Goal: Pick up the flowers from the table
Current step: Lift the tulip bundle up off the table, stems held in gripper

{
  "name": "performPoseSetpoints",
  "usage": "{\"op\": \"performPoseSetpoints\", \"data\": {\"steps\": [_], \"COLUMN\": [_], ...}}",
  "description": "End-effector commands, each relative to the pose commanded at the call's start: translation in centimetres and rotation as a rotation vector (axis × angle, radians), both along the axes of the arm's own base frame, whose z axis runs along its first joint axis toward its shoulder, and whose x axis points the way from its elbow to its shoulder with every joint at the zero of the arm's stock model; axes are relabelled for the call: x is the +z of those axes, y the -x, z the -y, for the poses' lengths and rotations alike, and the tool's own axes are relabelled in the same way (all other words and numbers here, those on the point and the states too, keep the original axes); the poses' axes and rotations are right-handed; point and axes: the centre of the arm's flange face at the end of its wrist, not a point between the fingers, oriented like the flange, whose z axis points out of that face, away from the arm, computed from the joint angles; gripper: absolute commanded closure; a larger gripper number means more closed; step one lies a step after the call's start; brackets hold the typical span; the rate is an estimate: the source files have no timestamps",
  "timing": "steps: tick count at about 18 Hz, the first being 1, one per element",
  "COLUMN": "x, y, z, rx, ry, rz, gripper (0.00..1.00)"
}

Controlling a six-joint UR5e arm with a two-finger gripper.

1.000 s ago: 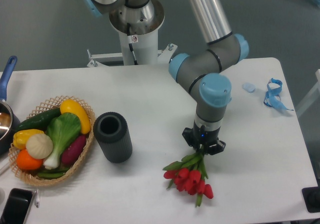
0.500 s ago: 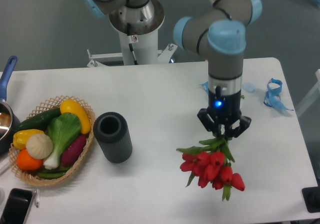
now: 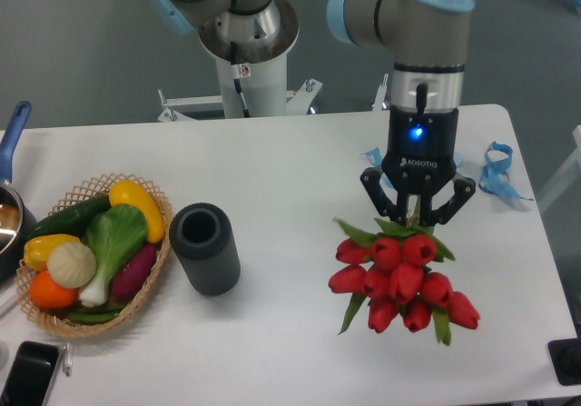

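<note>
The flowers [image 3: 399, 279] are a bunch of red tulips with green leaves, hanging heads-down in the air above the white table [image 3: 300, 170]. My gripper [image 3: 418, 220] is shut on their stems from above, at the right-centre of the view. The stems and the band are partly visible between the fingers. The tulip heads look large and near the camera, well off the tabletop.
A black cylinder [image 3: 204, 248] stands left of the flowers. A wicker basket [image 3: 91, 252] of toy vegetables sits at the far left, with a pan [image 3: 11, 197] beyond it. Blue ribbon scraps [image 3: 495, 170] lie at the back right. A phone [image 3: 27, 374] lies at the front left.
The gripper has risen with the flowers and moved slightly right. The bunch has left the table and now hangs higher, looking larger.
</note>
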Motion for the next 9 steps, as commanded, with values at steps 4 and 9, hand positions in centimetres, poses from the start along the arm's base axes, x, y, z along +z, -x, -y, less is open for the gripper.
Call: {"op": "performPoseSetpoints", "data": {"steps": [4, 9], "x": [2.4, 2.1], "y": [1.8, 3.5], "z": [3.0, 4.2], "rx": [-0.090, -0.182], "ry": [-0.259, -0.381], "rz": [0.117, 0.132], "gripper": [0.74, 0.74]}}
